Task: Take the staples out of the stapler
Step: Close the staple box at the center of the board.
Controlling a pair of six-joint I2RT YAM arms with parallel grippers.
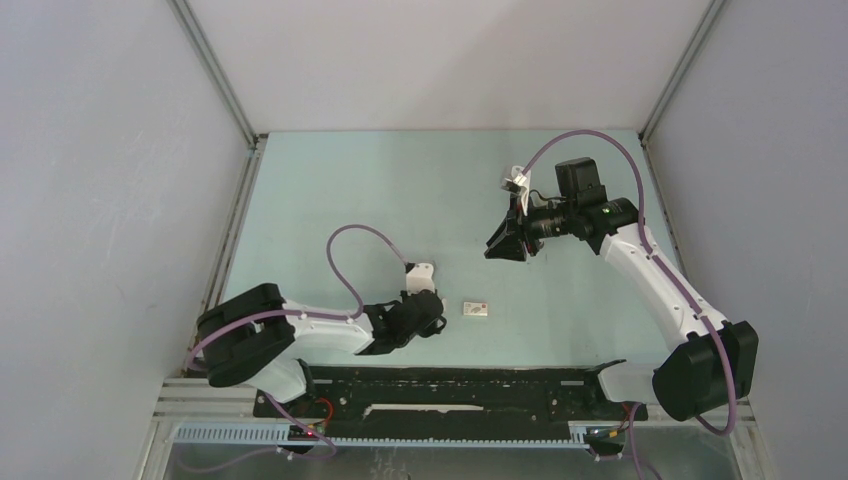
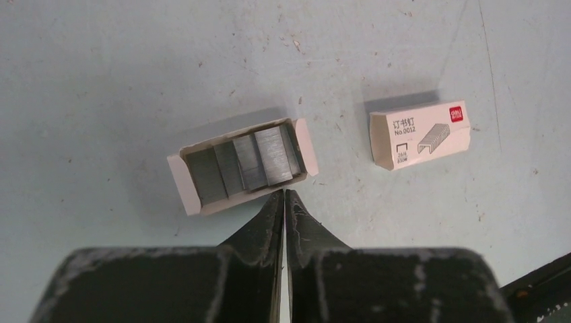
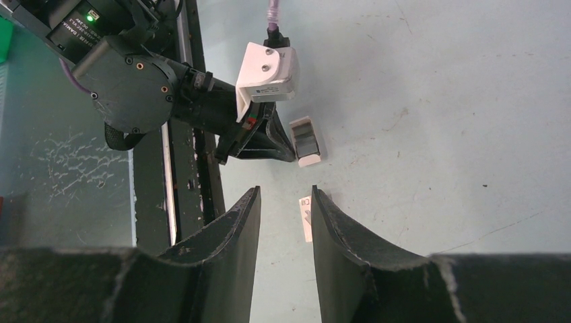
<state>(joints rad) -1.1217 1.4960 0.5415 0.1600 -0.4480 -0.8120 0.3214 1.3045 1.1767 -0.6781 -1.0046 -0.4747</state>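
Clenched left gripper [image 2: 283,195], empty, tips just beside open tray [image 2: 187,192] of staples [image 2: 246,161]; right gripper [image 3: 285,192] parted, holding nthg. Can't spot stapler anywhere, so step unclear; next, prob draw left arm back from tray.

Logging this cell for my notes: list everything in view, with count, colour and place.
staple tray: one, white, open, on the table just ahead of the left end effector's tips
staples: several strips, grey, lying in the open tray
staple box: one, white with a red logo, closed, on the table to the right of the tray in the left wrist view, apart from it
table: one, pale green, scuffed
stapler: not visible in any view
left end effector: one, black, shut, low by the tray's near edge
right end effector: one, black, open, empty, raised above the table
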